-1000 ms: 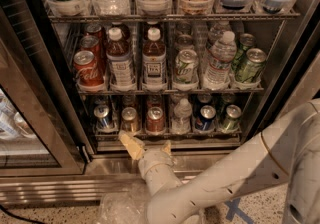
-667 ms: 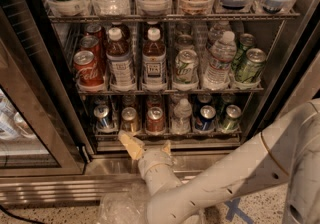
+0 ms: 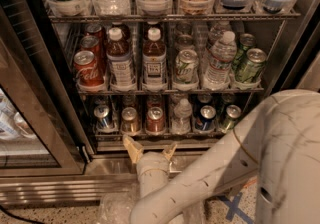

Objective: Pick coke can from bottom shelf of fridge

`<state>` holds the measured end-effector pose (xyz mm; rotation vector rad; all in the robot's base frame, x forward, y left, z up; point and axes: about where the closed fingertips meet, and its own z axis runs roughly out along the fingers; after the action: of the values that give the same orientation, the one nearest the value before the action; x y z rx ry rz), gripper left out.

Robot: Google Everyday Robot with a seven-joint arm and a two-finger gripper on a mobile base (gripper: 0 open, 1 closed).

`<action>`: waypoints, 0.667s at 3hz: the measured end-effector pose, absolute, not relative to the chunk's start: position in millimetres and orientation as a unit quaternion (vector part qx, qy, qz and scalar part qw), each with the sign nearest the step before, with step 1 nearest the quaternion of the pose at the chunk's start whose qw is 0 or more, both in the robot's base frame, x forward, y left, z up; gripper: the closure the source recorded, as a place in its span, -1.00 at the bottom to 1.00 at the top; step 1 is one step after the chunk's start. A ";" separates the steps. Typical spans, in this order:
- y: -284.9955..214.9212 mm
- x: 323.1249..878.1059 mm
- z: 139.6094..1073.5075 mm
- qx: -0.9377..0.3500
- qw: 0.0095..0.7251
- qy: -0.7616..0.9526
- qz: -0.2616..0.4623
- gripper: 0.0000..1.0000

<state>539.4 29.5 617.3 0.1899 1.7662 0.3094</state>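
Now | gripper (image 3: 151,151) spread, empty | just below coke can (image 3: 155,119) | bottom shelf (image 3: 114,137)

You see the hand (image 3: 151,147), matt cream plastic with fingers (image 3: 133,149) spread, just below the bottom shelf (image 3: 165,136) of shiny metal wire, the coke can (image 3: 155,119) glossy dark red aluminium, the fridge (image 3: 60,180) brushed steel.

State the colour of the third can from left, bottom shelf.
Small dark red aluminium can, silver top, camera view; open gripper hovers just below it.
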 end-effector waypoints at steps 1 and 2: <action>18.2 535.5 609.8 0.072 0.646 0.756 0.073 -1.00; 24.6 534.7 603.3 0.065 0.637 0.764 0.076 -1.00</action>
<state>534.7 24.6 603.3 0.1482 1.7458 0.1738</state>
